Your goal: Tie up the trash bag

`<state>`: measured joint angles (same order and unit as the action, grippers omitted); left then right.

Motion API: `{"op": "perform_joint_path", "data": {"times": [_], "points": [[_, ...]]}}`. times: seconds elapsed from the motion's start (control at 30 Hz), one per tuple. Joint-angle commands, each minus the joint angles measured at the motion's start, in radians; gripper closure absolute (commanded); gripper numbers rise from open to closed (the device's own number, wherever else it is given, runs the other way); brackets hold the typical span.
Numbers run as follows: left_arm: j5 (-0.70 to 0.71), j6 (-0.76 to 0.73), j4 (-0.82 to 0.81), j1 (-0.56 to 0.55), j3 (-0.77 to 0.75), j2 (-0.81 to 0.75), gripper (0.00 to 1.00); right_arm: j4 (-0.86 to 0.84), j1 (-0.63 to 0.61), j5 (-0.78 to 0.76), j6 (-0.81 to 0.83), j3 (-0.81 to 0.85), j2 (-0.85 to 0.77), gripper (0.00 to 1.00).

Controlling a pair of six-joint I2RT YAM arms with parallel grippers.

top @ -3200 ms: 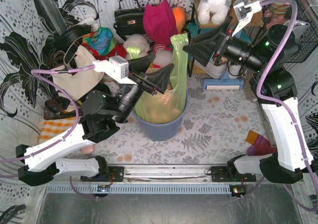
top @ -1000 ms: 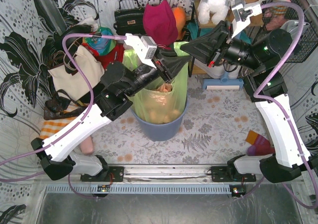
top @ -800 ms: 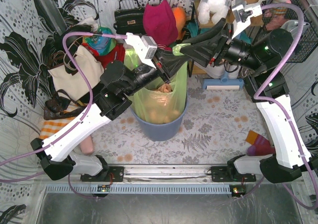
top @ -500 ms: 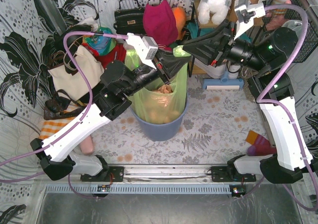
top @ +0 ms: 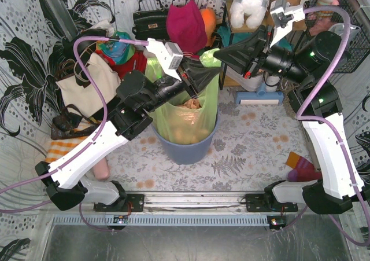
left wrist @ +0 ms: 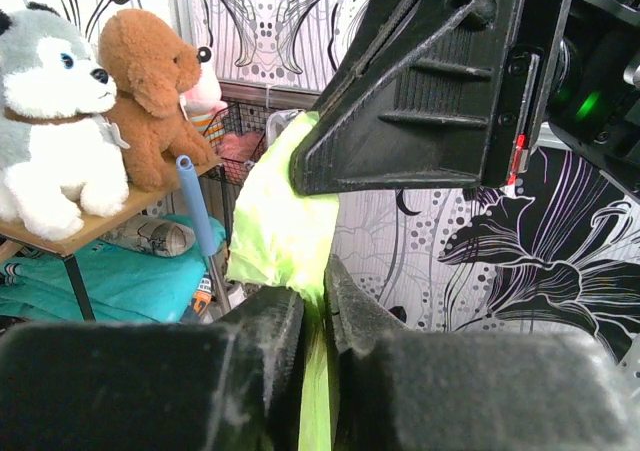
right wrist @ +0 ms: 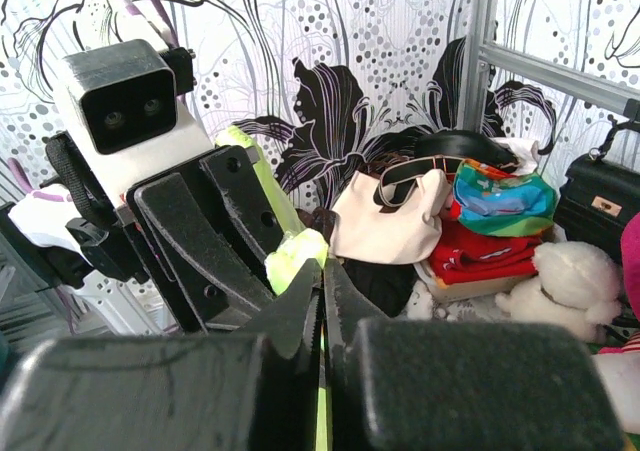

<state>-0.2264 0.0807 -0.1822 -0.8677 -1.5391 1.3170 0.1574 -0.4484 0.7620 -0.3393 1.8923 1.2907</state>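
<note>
Floral-print walls [top: 23, 52] are framing the scene; the trash bag [top: 185, 119] is hanging below both pincers, left pincer [left wrist: 315, 293] and right pincer [right wrist: 322, 279] each apparently pinching its thin, light, slippery top edge, the best hold.

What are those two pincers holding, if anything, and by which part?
The trash bag: left pincer and right pincer each pinch a strip of its raised top, above the bin.

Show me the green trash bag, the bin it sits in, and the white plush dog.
trash bag [top: 186, 121], top view, its bulging side above the rim.
bin [top: 191, 152], top view, its front outer wall.
white plush dog [top: 250, 4], top view, its chest.
</note>
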Motion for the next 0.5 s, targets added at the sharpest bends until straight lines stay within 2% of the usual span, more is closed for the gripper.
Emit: {"op": "perform_joint_path", "data": {"times": [0.0,0.33,0.47], "points": [[0.007,0.007,-0.047,0.006,0.008,-0.030,0.78,-0.102,0.003,-0.018,-0.023,-0.014,-0.038,1.00],[0.065,0.009,-0.002,0.006,0.062,-0.043,0.73,-0.157,0.002,-0.023,-0.054,-0.029,-0.049,1.00],[0.063,0.025,-0.032,0.006,0.055,-0.061,0.51,-0.157,0.002,-0.026,-0.053,-0.047,-0.059,1.00]]}}
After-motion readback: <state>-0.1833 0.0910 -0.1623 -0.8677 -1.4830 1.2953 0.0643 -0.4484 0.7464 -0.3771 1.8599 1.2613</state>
